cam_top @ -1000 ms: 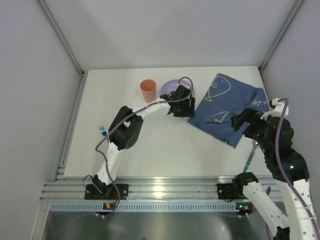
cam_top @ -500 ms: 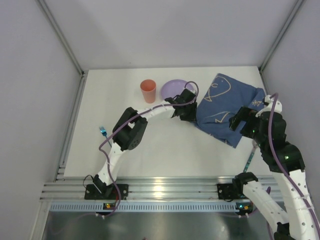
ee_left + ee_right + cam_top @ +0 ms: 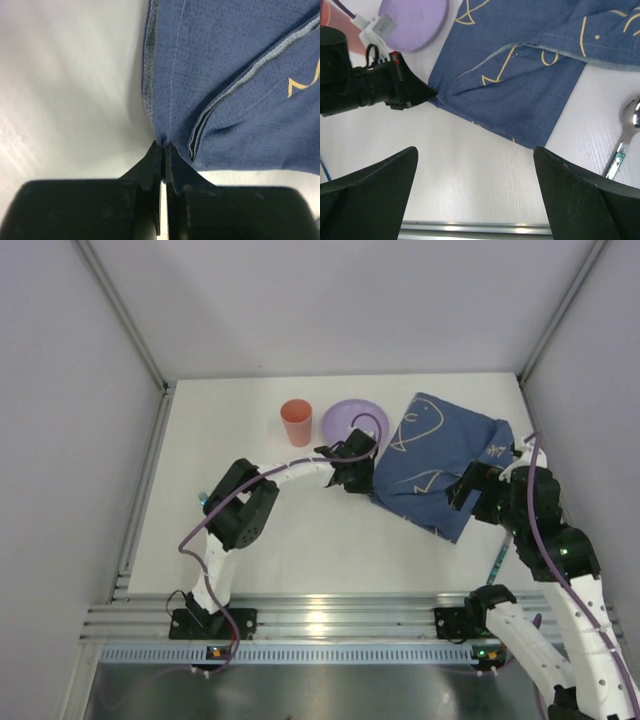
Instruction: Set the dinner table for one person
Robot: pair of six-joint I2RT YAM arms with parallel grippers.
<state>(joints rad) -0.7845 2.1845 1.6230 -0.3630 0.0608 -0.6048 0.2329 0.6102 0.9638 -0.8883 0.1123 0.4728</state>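
A dark blue cloth (image 3: 435, 455) with cream line drawings lies rumpled on the right half of the white dinner table (image 3: 320, 530). My left gripper (image 3: 373, 488) is shut on the cloth's left corner, the fabric (image 3: 235, 75) pinched between the black fingertips (image 3: 156, 152). In the right wrist view the same pinch shows at the cloth's (image 3: 520, 95) left point. My right gripper (image 3: 475, 150) hangs open above bare table just near of the cloth's front edge, nothing between its fingers. It sits by the cloth's right corner (image 3: 468, 488).
A purple plate (image 3: 343, 421) and an orange cup (image 3: 296, 422) stand at the back, left of the cloth. A metal spoon (image 3: 625, 135) lies right of the cloth near the table's edge. A small blue utensil (image 3: 204, 498) lies at the far left. A metal rail (image 3: 320, 620) borders the front.
My left gripper has shut on the cloth's left corner and drawn it leftward and nearer; the cloth has slid left. The right arm has moved left, staying open.
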